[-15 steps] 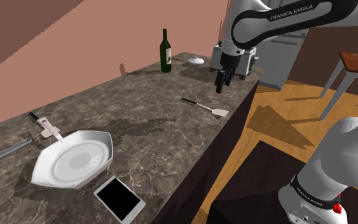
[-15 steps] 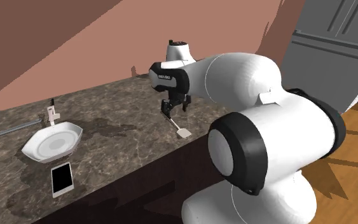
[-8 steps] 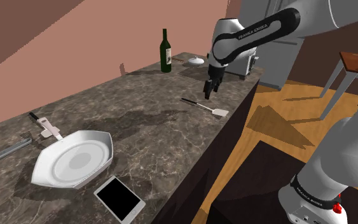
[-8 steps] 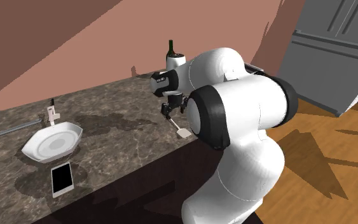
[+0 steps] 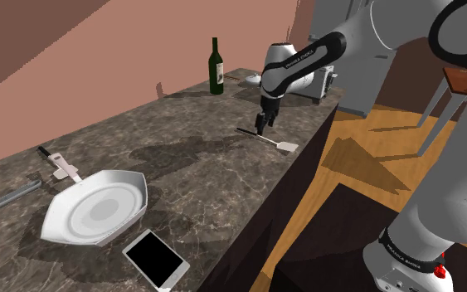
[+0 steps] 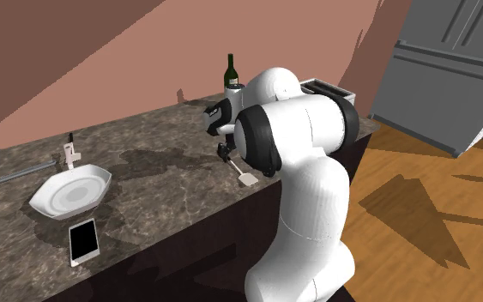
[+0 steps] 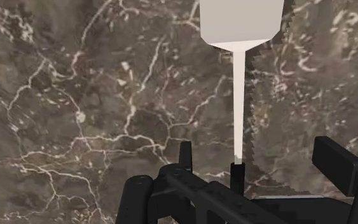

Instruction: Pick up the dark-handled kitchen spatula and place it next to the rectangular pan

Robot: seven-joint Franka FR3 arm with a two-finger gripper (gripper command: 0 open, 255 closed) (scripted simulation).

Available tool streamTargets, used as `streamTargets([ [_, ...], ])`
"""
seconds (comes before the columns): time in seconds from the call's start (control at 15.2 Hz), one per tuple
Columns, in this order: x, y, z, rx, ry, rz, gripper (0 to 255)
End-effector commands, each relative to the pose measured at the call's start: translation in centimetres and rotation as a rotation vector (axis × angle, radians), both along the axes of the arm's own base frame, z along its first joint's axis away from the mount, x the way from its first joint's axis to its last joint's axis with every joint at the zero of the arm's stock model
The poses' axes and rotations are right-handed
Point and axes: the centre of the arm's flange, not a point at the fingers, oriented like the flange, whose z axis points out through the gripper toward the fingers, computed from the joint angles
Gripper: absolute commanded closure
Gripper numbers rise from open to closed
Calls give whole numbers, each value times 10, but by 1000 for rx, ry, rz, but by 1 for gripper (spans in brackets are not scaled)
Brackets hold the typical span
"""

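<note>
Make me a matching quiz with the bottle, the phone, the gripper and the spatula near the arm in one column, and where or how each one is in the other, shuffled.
Things:
1. bottle
2. phone
3. spatula
4. gripper

Places or states:
A. open, over a dark handle
B. lying flat beside the white dish
C. upright at the far end of the counter
D. flat on the counter, pale blade towards its edge

Pairs: 1-C, 2-B, 3-D, 4-A
</note>
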Motion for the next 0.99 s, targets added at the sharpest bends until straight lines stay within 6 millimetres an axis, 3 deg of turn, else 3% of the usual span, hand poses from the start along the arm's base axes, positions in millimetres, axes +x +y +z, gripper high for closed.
streamTargets([
  [0.0,1,-1,-11,0,-1,0,0],
  [0.26,2,0,-30,0,-1,0,0],
  [0.73,2,0,-30,0,-1,0,0],
  [0.79,2,0,-30,0,-1,0,255],
  [0.92,2,0,-30,0,-1,0,255],
])
